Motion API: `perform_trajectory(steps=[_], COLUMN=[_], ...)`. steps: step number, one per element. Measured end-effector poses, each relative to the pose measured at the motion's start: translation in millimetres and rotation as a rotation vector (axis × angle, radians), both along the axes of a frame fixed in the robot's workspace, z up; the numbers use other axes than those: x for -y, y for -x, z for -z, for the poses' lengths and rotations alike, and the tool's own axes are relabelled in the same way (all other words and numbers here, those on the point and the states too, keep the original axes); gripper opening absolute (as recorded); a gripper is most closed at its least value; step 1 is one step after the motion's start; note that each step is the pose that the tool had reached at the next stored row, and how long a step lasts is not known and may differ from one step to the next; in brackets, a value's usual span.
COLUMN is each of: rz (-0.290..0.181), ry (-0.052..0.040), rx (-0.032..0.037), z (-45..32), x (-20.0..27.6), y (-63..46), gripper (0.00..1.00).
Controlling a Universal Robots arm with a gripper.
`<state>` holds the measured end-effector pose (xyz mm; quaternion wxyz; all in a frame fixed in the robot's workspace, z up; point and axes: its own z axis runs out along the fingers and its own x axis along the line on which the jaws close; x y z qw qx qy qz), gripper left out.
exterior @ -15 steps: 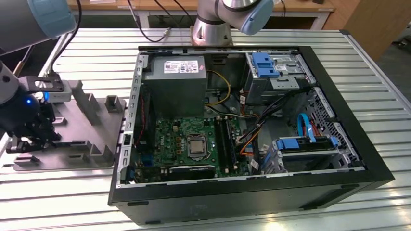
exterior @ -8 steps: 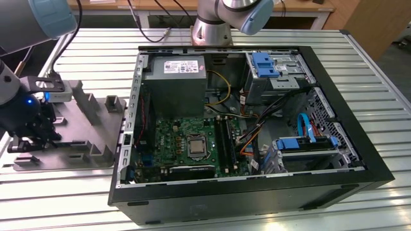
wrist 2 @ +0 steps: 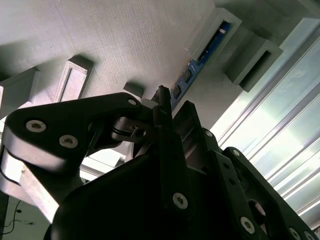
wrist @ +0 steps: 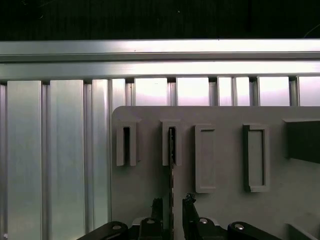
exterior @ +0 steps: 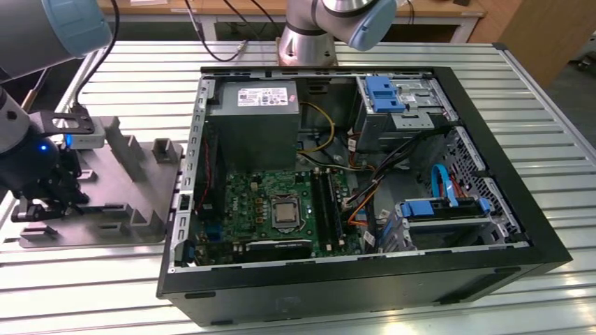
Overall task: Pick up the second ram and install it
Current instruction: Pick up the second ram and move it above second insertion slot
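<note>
Fingertips (wrist: 189,201) of my gripper (wrist: 173,200) straddle the second ram (wrist: 172,165), jaws parted.
Exterior view: holder plate (exterior: 93,236) lies at the case's (exterior: 373,279) nine o'clock, edge beside edge.

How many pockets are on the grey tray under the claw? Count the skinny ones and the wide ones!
Pockets seen whole on the grey tray in the first wrist view:
Skinny pockets: 2 (one has the ram stick in it)
Wide pockets: 2
Total: 4
</note>
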<state>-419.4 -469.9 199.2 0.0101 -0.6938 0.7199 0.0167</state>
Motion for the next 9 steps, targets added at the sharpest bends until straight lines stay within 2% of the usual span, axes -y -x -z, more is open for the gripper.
perform_trajectory(steps=[4,5,9], rz=[0.000,0.000,0.000], ry=[0.0000,0.0000,0.0000], rx=[0.0000,0.0000,0.0000], z=[0.0,0.1,0.1], x=[0.0,0.0,0.0], y=[0.0,0.0,0.0], gripper=[0.28,0.21,0.21])
